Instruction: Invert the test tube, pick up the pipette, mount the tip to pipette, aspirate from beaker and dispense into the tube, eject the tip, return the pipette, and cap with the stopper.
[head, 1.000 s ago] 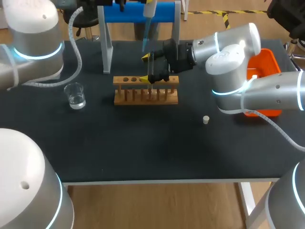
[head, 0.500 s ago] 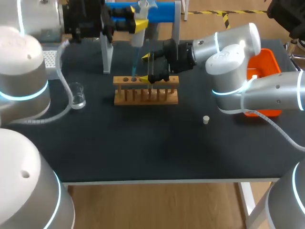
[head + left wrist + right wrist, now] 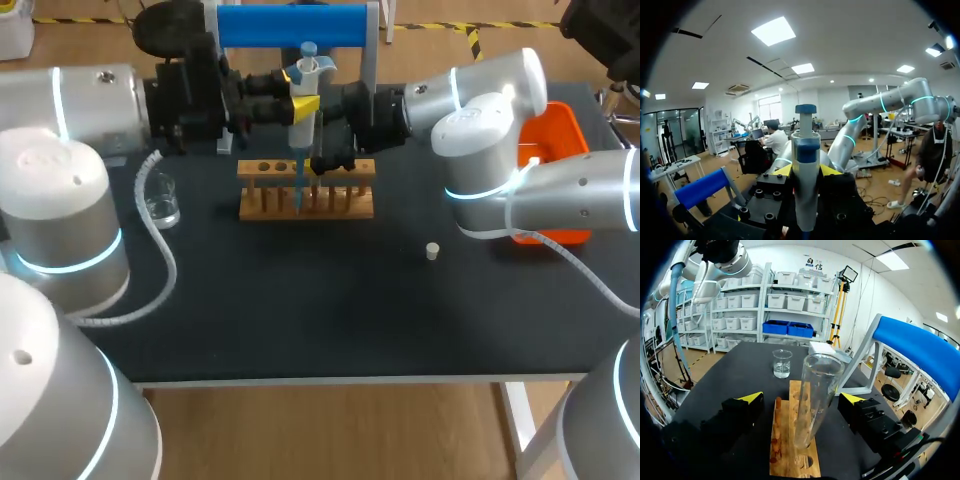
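My left gripper (image 3: 300,92) is shut on the upright white and blue pipette (image 3: 303,100), whose thin lower end hangs over the front of the wooden rack (image 3: 306,190). In the left wrist view the pipette (image 3: 805,175) stands between the yellow fingertips (image 3: 782,170). My right gripper (image 3: 801,400) is open around the glass test tube (image 3: 815,395), which stands mouth up in the rack (image 3: 790,450) without touching either finger. In the head view the right gripper (image 3: 322,150) is just right of the pipette. The beaker (image 3: 158,200) with clear liquid stands left of the rack. The white stopper (image 3: 432,251) lies to the rack's right.
A stand with a blue top bar (image 3: 290,25) and grey legs rises behind the rack. An orange bin (image 3: 552,140) sits at the far right behind my right arm. The beaker (image 3: 782,363) lies beyond the rack's far end.
My left arm has brought the pipette in from behind the rack, towards me and down to the rack, beside the right gripper. The right arm has kept still.
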Controlling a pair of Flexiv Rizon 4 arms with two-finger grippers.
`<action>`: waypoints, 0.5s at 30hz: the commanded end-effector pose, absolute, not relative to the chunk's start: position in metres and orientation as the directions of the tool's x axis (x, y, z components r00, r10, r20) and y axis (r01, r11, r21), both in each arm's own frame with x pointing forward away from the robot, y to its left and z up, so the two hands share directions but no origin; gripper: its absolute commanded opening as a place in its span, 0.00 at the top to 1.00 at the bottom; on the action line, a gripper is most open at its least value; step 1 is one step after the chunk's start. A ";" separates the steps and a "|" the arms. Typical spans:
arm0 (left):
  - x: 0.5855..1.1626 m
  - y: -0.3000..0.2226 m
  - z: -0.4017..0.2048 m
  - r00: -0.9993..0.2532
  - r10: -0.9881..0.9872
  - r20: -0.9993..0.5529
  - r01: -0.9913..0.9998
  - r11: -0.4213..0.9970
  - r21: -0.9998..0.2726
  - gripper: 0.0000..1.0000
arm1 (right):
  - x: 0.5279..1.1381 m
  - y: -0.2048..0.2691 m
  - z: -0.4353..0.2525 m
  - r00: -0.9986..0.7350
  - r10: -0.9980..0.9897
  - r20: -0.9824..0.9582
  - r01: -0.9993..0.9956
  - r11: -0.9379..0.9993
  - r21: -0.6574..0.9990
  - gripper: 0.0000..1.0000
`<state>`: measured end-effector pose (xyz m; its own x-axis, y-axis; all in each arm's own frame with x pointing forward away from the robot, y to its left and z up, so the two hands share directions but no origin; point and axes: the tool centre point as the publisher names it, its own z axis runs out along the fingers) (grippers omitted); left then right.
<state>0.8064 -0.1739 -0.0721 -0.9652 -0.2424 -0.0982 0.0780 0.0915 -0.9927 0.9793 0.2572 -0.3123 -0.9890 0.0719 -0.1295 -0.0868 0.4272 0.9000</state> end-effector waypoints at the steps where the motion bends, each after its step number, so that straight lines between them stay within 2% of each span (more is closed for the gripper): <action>1: 0.803 -0.187 -0.081 -0.956 -0.274 -0.102 0.091 0.051 -0.995 1.00 | 0.979 0.257 -0.312 -0.989 0.073 -0.130 -0.087 0.427 0.900 0.00; 15: 0.799 -0.193 -0.095 -0.967 -0.248 -0.057 0.049 0.042 -0.998 1.00 | 0.979 0.257 -0.312 -0.989 0.073 -0.130 -0.087 0.427 0.900 0.00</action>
